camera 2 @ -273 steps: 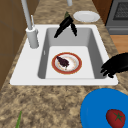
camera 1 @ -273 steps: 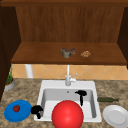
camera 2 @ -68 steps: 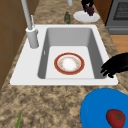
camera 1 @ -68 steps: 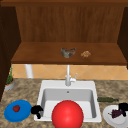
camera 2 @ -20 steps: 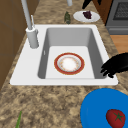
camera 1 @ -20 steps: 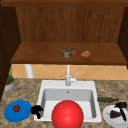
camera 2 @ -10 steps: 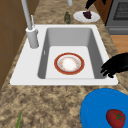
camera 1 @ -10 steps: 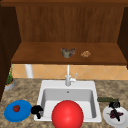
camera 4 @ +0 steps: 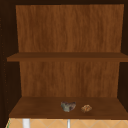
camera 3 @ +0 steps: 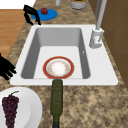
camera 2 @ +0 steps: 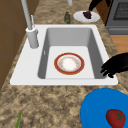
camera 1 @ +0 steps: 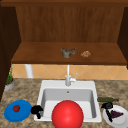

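My right hand (camera 1: pixel 107 106) hovers open at the inner edge of a white plate (camera 1: pixel 120 121) on the counter right of the sink, with one finger pointing down. A bunch of dark grapes (camera 1: pixel 115 114) lies on that plate, free of the hand. From the right side the same hand (camera 3: pixel 5 68) floats with spread fingers just beyond the grapes (camera 3: pixel 10 107). My left hand (camera 1: pixel 37 110) hangs open, fingers drooping, at the sink's front left corner beside a blue plate (camera 1: pixel 10 115) that carries a tomato (camera 1: pixel 16 108). A red-rimmed dish (camera 2: pixel 69 63) sits in the basin.
A dark green bottle (camera 3: pixel 57 97) lies on the counter between the sink (camera 1: pixel 43 86) and the white plate. The faucet (camera 1: pixel 67 75) stands at the back rim. A potted plant (camera 1: pixel 9 82) is far left. Two small objects (camera 4: pixel 68 106) rest on the lower shelf.
The right hand lifted the grapes out of the sink, set them on the white plate and let go. Over the last second it has drifted left off the grapes. The left hand stayed still.
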You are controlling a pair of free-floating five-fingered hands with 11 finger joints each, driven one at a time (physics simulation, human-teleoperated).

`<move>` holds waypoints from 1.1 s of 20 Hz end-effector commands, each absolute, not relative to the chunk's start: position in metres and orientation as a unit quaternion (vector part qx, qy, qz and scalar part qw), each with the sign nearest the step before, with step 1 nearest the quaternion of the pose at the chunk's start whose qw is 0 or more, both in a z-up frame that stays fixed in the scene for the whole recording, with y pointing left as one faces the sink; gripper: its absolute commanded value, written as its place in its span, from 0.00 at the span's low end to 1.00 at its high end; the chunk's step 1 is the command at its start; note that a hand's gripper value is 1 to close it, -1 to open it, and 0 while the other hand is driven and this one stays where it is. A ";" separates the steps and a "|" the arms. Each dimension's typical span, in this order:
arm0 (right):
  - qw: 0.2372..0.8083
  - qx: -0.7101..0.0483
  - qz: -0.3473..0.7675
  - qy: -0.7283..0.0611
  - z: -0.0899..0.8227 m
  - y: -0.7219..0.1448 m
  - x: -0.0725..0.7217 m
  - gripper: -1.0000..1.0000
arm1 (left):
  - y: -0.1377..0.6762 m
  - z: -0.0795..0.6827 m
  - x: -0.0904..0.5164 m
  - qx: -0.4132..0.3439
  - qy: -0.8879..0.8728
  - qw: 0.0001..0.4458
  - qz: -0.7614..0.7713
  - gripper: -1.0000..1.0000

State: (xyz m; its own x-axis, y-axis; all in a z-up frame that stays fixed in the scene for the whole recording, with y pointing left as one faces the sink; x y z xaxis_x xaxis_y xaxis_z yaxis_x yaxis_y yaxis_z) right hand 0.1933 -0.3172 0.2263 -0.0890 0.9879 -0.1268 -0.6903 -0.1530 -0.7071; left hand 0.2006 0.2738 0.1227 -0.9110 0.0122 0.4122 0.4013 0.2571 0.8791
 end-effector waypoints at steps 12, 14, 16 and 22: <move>0.605 -0.292 0.695 -0.256 0.225 -0.301 0.190 0.00 | 0.274 0.123 0.201 -0.133 -0.776 0.164 -0.595 0.50; 0.604 -0.295 0.694 -0.259 0.225 -0.301 0.189 0.00 | 0.274 0.123 0.201 -0.133 -0.776 0.164 -0.595 0.50; 0.603 -0.297 0.693 -0.261 0.227 -0.301 0.189 0.00 | 0.274 0.123 0.201 -0.133 -0.776 0.164 -0.595 0.50; 0.606 -0.290 0.694 -0.259 0.226 -0.304 0.189 0.00 | 0.274 0.123 0.201 -0.133 -0.776 0.164 -0.595 0.50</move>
